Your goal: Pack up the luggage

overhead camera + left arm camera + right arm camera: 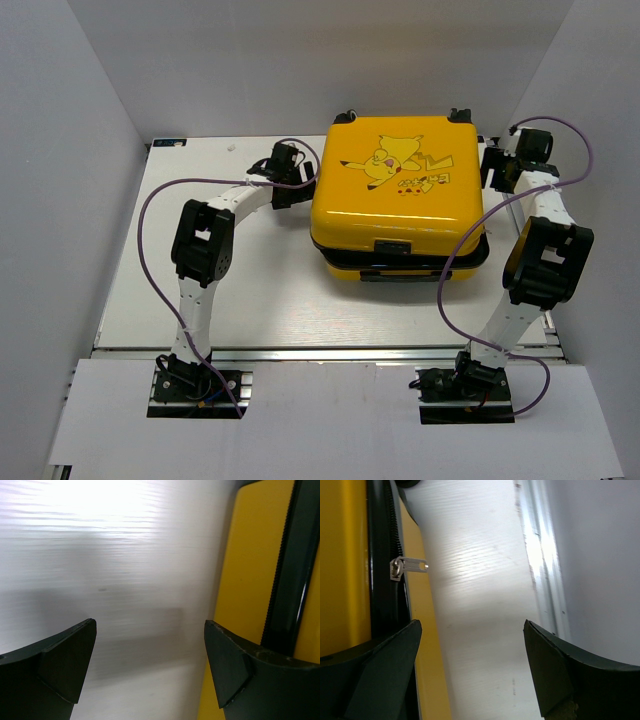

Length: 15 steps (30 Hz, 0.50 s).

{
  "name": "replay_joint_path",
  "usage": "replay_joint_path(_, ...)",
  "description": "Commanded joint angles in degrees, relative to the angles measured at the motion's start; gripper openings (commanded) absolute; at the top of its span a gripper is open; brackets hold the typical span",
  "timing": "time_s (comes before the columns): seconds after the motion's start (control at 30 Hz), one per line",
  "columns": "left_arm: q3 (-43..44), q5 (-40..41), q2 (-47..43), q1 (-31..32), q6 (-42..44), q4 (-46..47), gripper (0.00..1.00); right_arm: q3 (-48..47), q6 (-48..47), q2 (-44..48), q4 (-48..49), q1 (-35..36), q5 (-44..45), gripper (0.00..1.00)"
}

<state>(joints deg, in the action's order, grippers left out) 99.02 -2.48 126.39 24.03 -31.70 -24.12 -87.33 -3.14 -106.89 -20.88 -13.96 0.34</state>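
So the yellow suitcase is lying flat on the white counter, towards the far side and a bit right of centre, with the Pikachu print facing up. The lid is down on the bottom half, and there's a dark band between the two shells along the near edge. I honestly can't tell from above whether it's zipped. Two small black wheels poke out at the far edge.

The left pincer is down by the suitcase's left side. It's spread wide with nothing between the fingers, just bare counter. In its own camera the right-hand finger sits just beside the yellow shell and the black zipper trim. Can't say if it's actually touching.

The right pincer is in the narrow strip between the suitcase's right side and the white side wall. It's also wide open and holding nothing. Its left-hand finger is right up against the yellow shell in that view. A little silver zipper pull sticks out sideways from the black zipper line, further ahead of the fingertips and well apart from them.

Purple cables loop off both arms.
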Motion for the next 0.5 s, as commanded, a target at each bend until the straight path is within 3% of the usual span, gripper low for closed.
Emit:
replay_joint_path(0.0,-0.4,-0.44,-7.73,3.39,1.9,-2.59,0.98,-1.7,3.4,-1.13,-2.93,13.76,-18.79,0.89)
replay_joint_path(0.1,-3.22,8.88,-9.4,2.69,2.79,-7.59,0.98,0.22,3.4,2.28,-0.93,20.69,-19.77,0.89)
replay_joint_path(0.3,-1.73,6.79,-8.36,0.58,3.05,-9.37,0.98,11.73,7.8,11.26,4.45,22.57,-16.25,0.89)
replay_joint_path(0.47,2.13,6.26,-5.81,-2.49,3.66,-12.88,0.98,15.25,9.98,19.43,1.04,22.31,-3.35,0.89)
